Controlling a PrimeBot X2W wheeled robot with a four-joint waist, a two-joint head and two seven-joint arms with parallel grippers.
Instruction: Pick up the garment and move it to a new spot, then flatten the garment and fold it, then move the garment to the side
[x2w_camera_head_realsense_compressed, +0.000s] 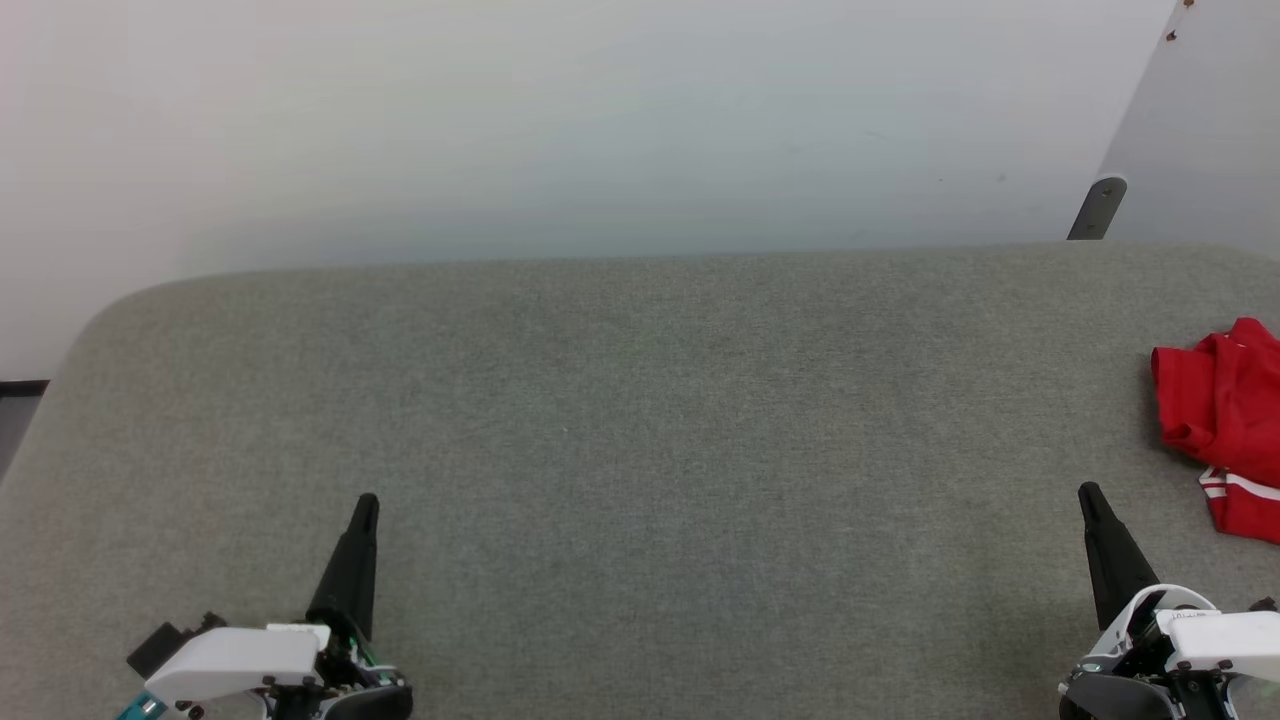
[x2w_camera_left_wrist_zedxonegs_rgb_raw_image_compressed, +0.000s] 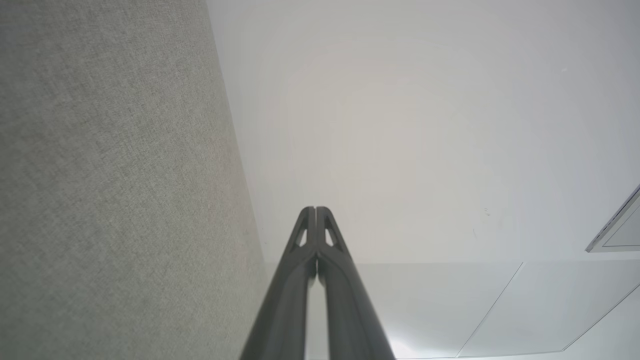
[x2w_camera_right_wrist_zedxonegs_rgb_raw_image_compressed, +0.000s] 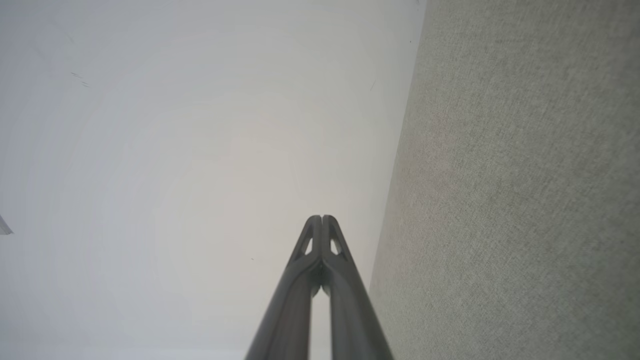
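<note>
A: Where does the garment (x2w_camera_head_realsense_compressed: 1225, 420) lie?
B: It is a crumpled red heap on the grey desk (x2w_camera_head_realsense_compressed: 640, 420), to the right of my right end effector (x2w_camera_head_realsense_compressed: 1089, 492) and a little ahead of its tip, near but apart. It runs off the picture's edge, so I cannot tell its long axis.
A: Which arm is nearer?
B: The right; my left end effector (x2w_camera_head_realsense_compressed: 366, 501) is well apart. Both are pinched closed and empty. I judge nothing stands between.

You've got 1 garment (x2w_camera_head_realsense_compressed: 1222, 420), 1 table (x2w_camera_head_realsense_compressed: 640, 400) and 1 dark bracket (x2w_camera_head_realsense_compressed: 1097, 208) at the far right. You see 2 grippers: left gripper (x2w_camera_head_realsense_compressed: 366, 502) and right gripper (x2w_camera_head_realsense_compressed: 1088, 492), 2 fingers (x2w_camera_left_wrist_zedxonegs_rgb_raw_image_compressed: 285, 300) each.
</note>
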